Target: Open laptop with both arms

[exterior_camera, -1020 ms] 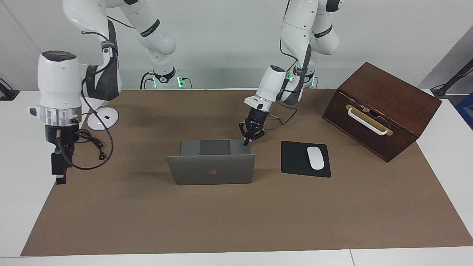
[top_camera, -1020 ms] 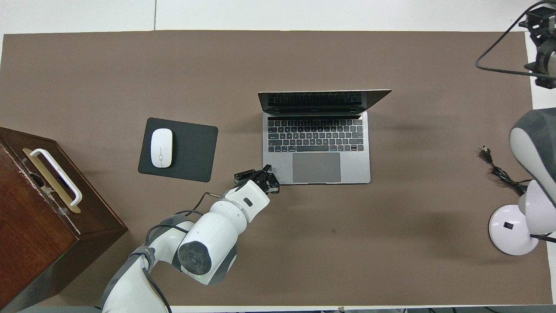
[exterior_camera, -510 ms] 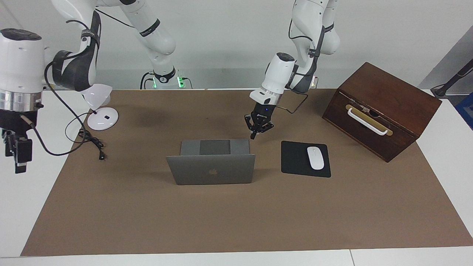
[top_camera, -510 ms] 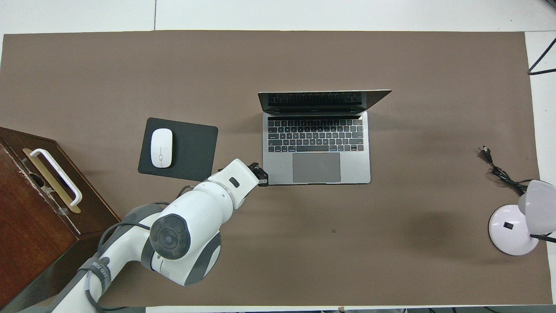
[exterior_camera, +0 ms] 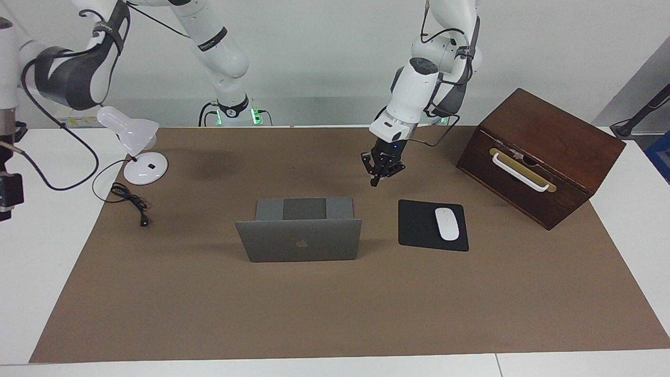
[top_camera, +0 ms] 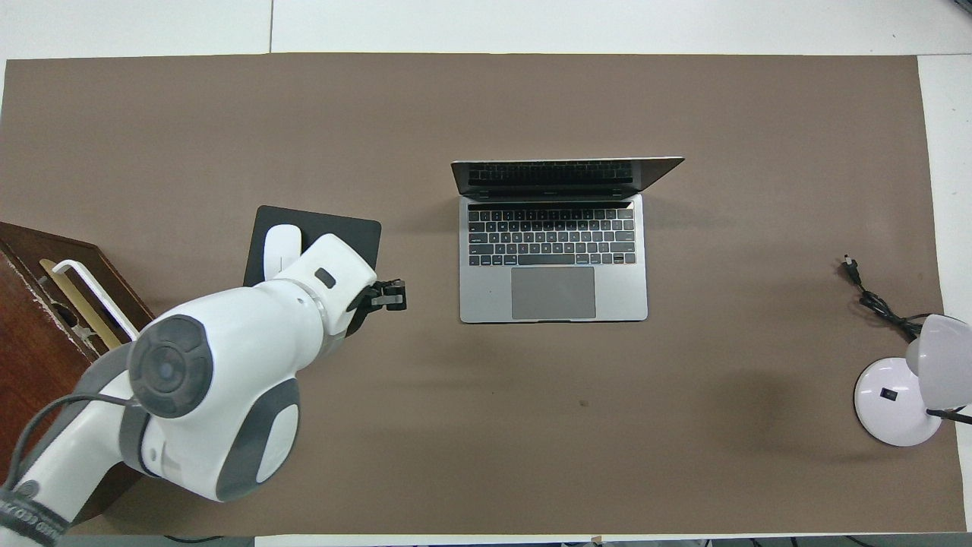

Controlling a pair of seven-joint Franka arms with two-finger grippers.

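Bench [exterior_camera: 335, 324]: white surface under a brown rectangular mat; it carries every item listed below.
Wooden box [exterior_camera: 539, 154]: dark brown chest with a white handle on a brass plate, at the left arm's end of the bench, well apart from the laptop and judged no obstacle to it.
Left arm [exterior_camera: 419, 89]: white jointed arm with black joint bands, raised above the mat between laptop and black pad.
Right arm [exterior_camera: 63, 73]: white jointed arm, moving back at its own end of the bench.
Laptop [exterior_camera: 299, 230]: thin silver-grey notebook at mid-mat, lid upright, keyboard facing the robots; the task appears essentially complete.
Desk lamp [exterior_camera: 137, 152]: white, round-based, with a loose black cord, at the right arm's end, clear of the laptop.
Mouse pad [exterior_camera: 423, 230]: black rectangle beside the laptop, bearing a white oval mouse [exterior_camera: 446, 223].
Left tool [exterior_camera: 382, 170]: small black fingers, empty, touching nothing; whether they are parted or together I cannot tell.
Right tool [exterior_camera: 5, 193]: at the edge of the facing view; jaws apart, holding nothing.
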